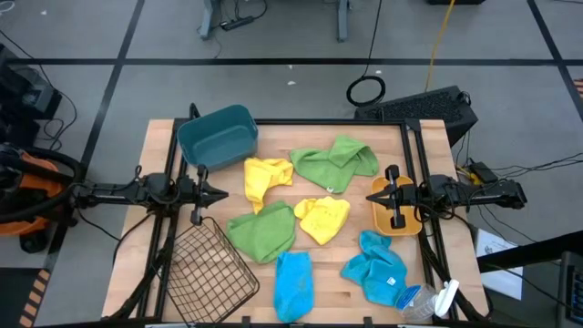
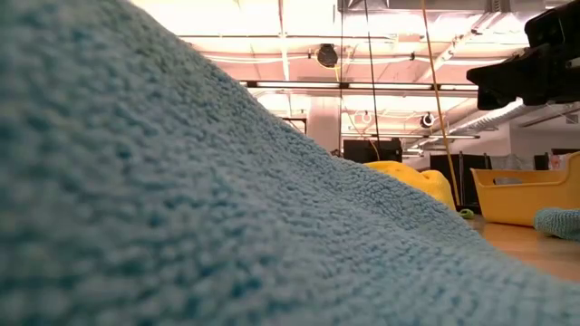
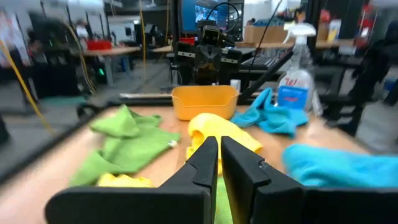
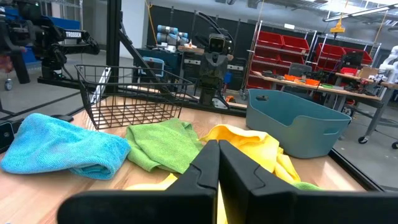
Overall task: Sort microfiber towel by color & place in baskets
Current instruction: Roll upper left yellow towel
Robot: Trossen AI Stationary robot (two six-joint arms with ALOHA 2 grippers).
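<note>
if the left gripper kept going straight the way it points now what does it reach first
Probably the yellow towel directly beyond the shut left gripper. The gripper seems to sit above the table, so it may pass over it; beyond stands the orange-yellow tub.

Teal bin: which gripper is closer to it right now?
Left. The left gripper sits just below the teal bin at the table's left edge; the right gripper hovers over the orange tub, across the table.
</note>
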